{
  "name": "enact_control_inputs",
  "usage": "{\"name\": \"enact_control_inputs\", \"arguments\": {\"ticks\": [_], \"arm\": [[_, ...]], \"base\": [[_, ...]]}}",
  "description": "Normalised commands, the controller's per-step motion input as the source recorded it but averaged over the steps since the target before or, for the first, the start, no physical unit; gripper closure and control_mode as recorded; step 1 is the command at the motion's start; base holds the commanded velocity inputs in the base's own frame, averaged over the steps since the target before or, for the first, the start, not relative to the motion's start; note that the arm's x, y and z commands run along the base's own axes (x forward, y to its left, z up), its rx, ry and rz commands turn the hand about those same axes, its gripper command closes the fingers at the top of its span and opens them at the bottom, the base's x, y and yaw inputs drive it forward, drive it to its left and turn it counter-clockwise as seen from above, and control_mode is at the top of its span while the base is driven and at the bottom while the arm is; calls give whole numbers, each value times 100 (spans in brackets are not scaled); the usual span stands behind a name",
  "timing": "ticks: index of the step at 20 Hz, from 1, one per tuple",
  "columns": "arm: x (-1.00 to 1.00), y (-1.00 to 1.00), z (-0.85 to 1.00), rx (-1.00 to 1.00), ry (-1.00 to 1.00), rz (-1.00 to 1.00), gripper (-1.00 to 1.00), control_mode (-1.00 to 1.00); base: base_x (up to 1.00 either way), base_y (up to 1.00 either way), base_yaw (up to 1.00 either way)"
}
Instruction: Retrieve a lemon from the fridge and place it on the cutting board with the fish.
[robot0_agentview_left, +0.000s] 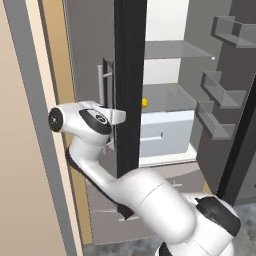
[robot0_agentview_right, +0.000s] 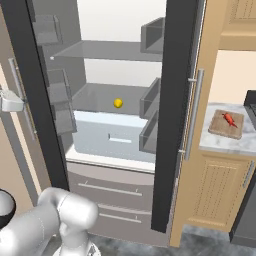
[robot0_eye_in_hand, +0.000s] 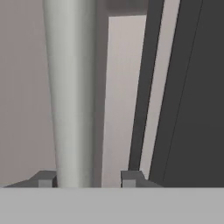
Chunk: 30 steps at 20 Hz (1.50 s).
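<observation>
Yellow against the grey, the lemon (robot0_agentview_right: 118, 103) sits alone on a glass shelf (robot0_agentview_right: 107, 95) inside the fridge (robot0_agentview_right: 100, 150), above a pale drawer (robot0_agentview_right: 112, 137); from the left base view we see it (robot0_agentview_left: 144, 102) just past the black edge of the door (robot0_agentview_left: 129, 90). Both fridge doors stand open, their racks (robot0_agentview_left: 220, 95) jutting out beside the shelves.

Our gripper (robot0_eye_in_hand: 87, 178) is at the left door's bar handle (robot0_eye_in_hand: 72, 92). In the hand view the handle runs between the two fingertips (robot0_eye_in_hand: 131, 178), close against the left tip, with a clear gap to the right one, so the jaws are spread and pinching nothing. The left base view shows the hand (robot0_agentview_left: 107, 117) up against that handle (robot0_agentview_left: 102, 82).

That dark door edge stands between the hand and the lemon.

Off to the right, on the marble surface (robot0_agentview_right: 225, 142) above tan wooden cabinets (robot0_agentview_right: 220, 190), lies the cutting board (robot0_agentview_right: 226, 125) with the reddish fish (robot0_agentview_right: 230, 119) on top of it. The right fridge door (robot0_agentview_right: 172, 115) and its long handle (robot0_agentview_right: 192, 115) stand between the shelf and that board.
</observation>
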Motion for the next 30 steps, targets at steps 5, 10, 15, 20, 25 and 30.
{"name": "enact_control_inputs", "arguments": {"ticks": [5,10,15,20,25,30], "arm": [[0,22,0,-2,0,-8,-100,-100],[-31,35,0,-1,0,-6,-100,-100],[-78,13,0,0,0,-5,-100,-100],[-100,-66,0,0,0,-2,-100,-100],[-99,-99,0,12,0,0,-100,-100],[-67,-99,0,25,0,0,-100,-100]], "base": [[0,0,0],[0,0,0],[0,0,0],[0,0,0],[0,0,0],[0,0,0]]}}
